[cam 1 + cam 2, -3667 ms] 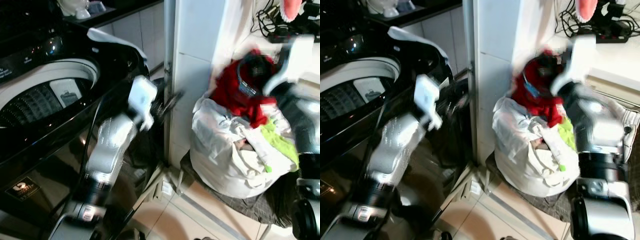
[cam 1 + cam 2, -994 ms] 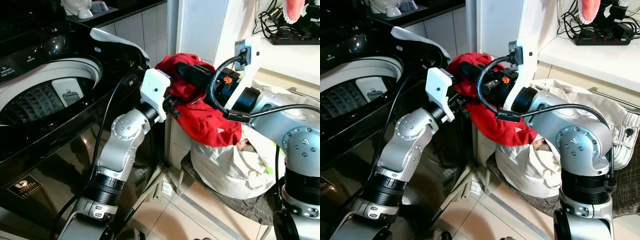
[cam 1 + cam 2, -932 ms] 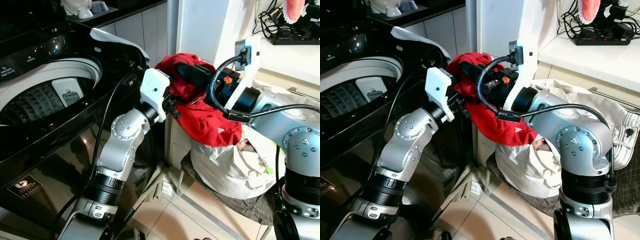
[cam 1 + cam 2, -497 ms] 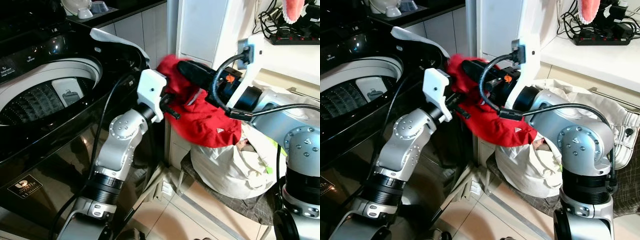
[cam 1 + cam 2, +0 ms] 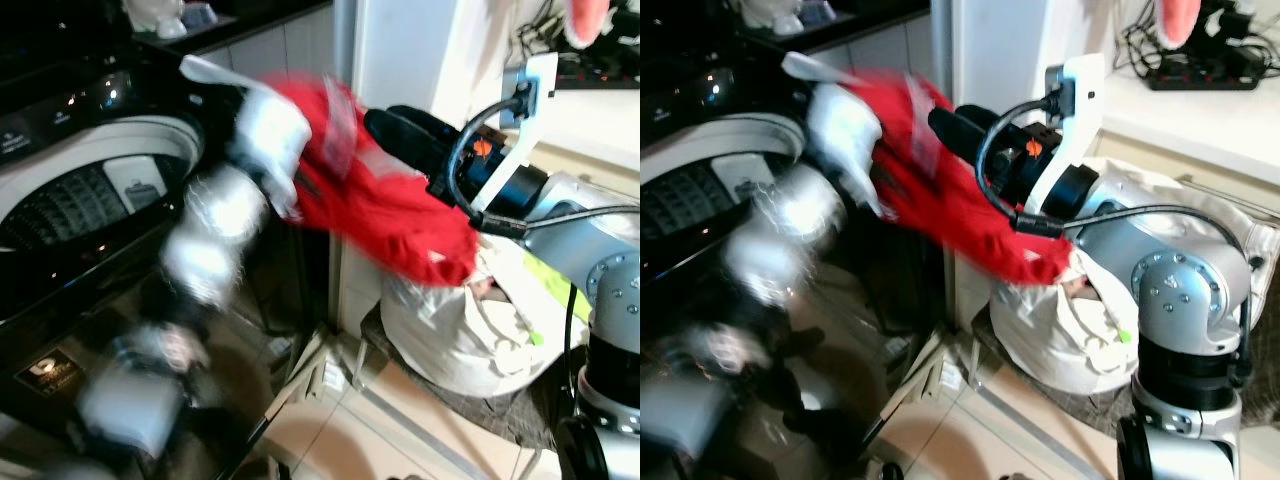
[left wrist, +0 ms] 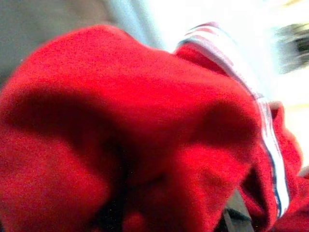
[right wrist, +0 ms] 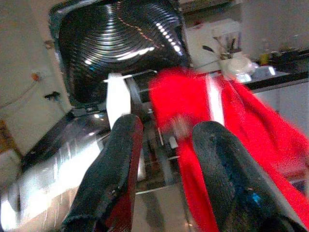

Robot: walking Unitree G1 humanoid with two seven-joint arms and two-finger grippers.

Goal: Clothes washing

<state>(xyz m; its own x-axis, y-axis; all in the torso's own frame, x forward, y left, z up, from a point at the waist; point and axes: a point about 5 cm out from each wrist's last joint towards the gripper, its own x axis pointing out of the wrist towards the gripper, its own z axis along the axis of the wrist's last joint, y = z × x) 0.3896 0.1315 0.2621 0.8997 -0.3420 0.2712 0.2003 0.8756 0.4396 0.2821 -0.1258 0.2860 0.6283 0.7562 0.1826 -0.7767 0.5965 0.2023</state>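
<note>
Left arm has swung toward the washing machine (image 5: 90,200) since half a second ago. It was sharp then and sat beside the laundry bag; now it is a motion-blurred streak nearer the open drum (image 5: 70,205), and it drags the red garment (image 5: 385,215) with it.

Garment now: stretched in the air between the washer's right edge and the laundry bag (image 5: 450,330), upper end by the washer's raised lid corner, lower end hanging just above the bag's mouth. Off the bag, not yet in the drum.

Left gripper (image 5: 300,165): buried in red cloth. Its wrist view gives nothing but red folds (image 6: 120,135) with a white-striped edge, so I cannot tell how its fingers stand. The pull on the cloth suggests it has hold of it, but that is a judgement.

Right gripper (image 7: 164,169): fingers apart with a clear gap, nothing between them, aimed at the washer. Red cloth lies past the fingertips, not pinched. In the head views it sits against the garment's far side, between washer and bag.

Versus 3.7 s ago: the garment then lay on top of the bag, with the right arm reaching for it.

Reading: handover looks done, left arm carrying the load to the drum. More clothes in the bag, white and lime green (image 5: 545,290), so the task is early.
</note>
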